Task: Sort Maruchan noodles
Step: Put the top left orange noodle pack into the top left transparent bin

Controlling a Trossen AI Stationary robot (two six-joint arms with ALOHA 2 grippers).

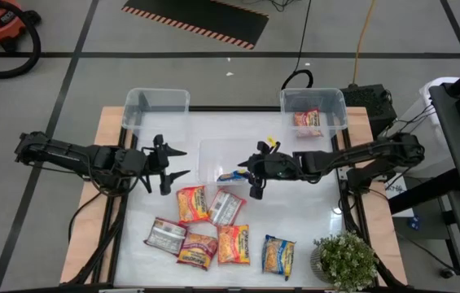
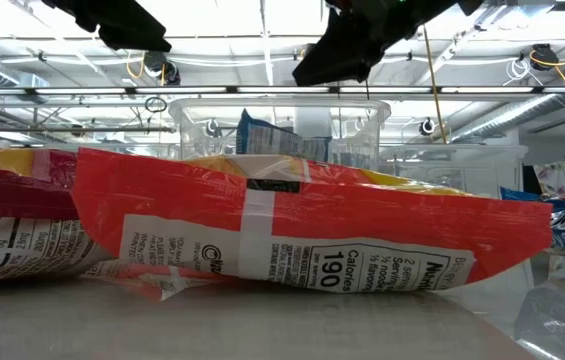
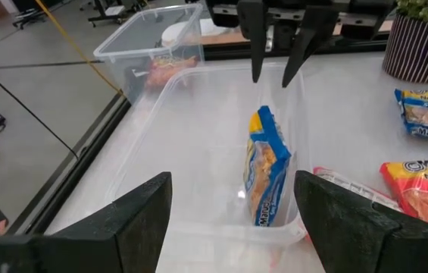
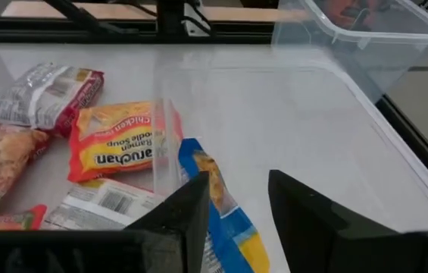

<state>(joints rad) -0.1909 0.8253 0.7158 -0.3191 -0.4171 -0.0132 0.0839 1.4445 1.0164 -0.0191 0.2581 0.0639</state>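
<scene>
- The right gripper (image 1: 256,181) sat over the middle clear bin (image 1: 210,150), near the centre of the high view. Its fingers stood apart and gripped nothing.
- A blue-yellow packet (image 1: 233,175) stood on its edge inside that bin, just below the right gripper's fingertips. In the left wrist view the same packet (image 3: 267,168) leaned against the bin wall, and the fingers above it did not touch it.
- The step in hand looked like the drop of this packet into the middle bin. It seemed done, since the packet was free.
- The left gripper (image 1: 174,163) waited at the left side of the middle bin, with its fingers wide apart and nothing in them.
- One red-pink packet (image 1: 308,120) lay in the bin at the upper right (image 1: 337,101). The bin at the upper left (image 1: 156,99) looked bare.
- Six packets lay on the white tabletop (image 1: 311,212) in the lower middle of the high view: an orange-yellow one (image 1: 191,203), a silver-grey one (image 1: 226,206), another silver-grey one (image 1: 165,234), a red-pink one (image 1: 199,250), another orange-yellow one (image 1: 233,243) and a blue-yellow one (image 1: 278,255).
- A small potted plant (image 1: 345,260) stood at the lower right.
- The next move would likely call for the right gripper to lift clear of the bin, reach down to one loose packet and close on its flat sides.
</scene>
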